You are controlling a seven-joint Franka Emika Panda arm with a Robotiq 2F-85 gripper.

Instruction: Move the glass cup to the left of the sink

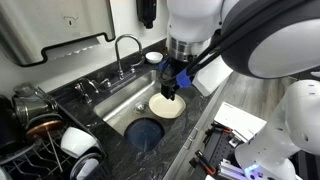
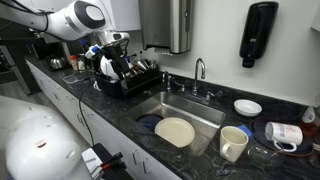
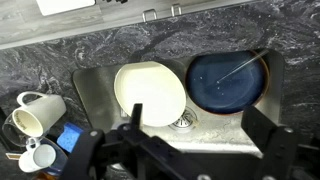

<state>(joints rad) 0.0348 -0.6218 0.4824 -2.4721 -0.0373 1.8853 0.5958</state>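
The sink (image 1: 120, 105) (image 2: 205, 110) (image 3: 100, 75) is a steel basin in a black speckled counter, with a curved chrome tap (image 1: 125, 50). A faint clear glass cup (image 2: 258, 152) seems to stand on the counter beside the cream mug (image 2: 233, 143). In the wrist view only its rim (image 3: 11, 128) shows at the left edge. My gripper (image 1: 172, 88) (image 3: 200, 130) hangs open and empty above the sink, well apart from the glass cup.
In the sink lie a cream plate (image 3: 150, 95) (image 1: 166, 106) and a dark blue bowl (image 3: 228, 80) (image 1: 145, 132). A white mug (image 3: 35, 155) and a small blue sponge (image 3: 70, 138) sit by the cream mug (image 3: 38, 112). A full dish rack (image 2: 125, 75) stands beside the sink.
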